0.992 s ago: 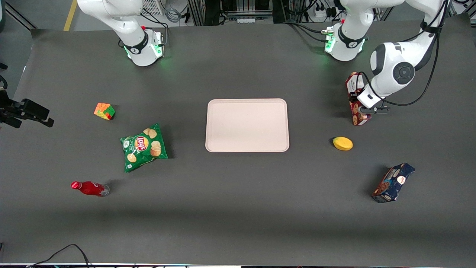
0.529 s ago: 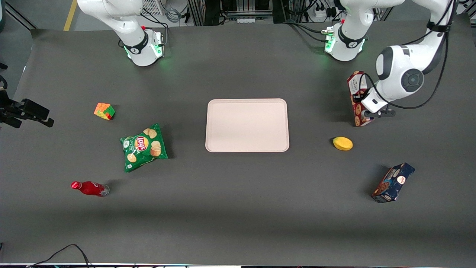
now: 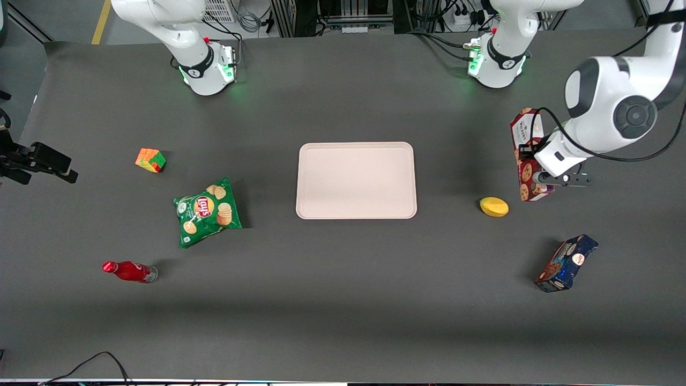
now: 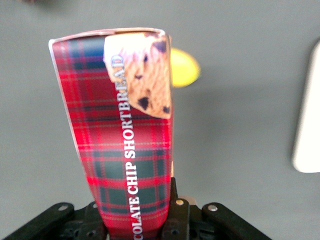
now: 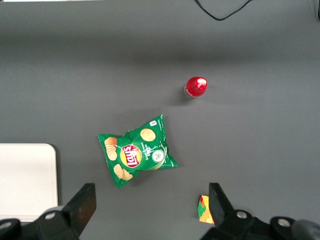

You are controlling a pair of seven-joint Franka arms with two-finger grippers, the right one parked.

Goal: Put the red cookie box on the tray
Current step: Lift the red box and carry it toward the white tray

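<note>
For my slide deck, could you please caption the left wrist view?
The gripper holds the red cookie box above the table, with a yellow fruit and the tray below.

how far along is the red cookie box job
Done: the end effector is shut on the red cookie box and holds it above the table, toward the working arm's end. In hand: carrying it; the yellow object lies just below it. Left: the tray holds nothing yet, so the box must travel there and be released.

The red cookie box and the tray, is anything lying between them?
Only bare table in the front view. The gripper holds the red cookie box, and the yellow lemon-like thing sits nearer the camera than that stretch to the tray.
</note>
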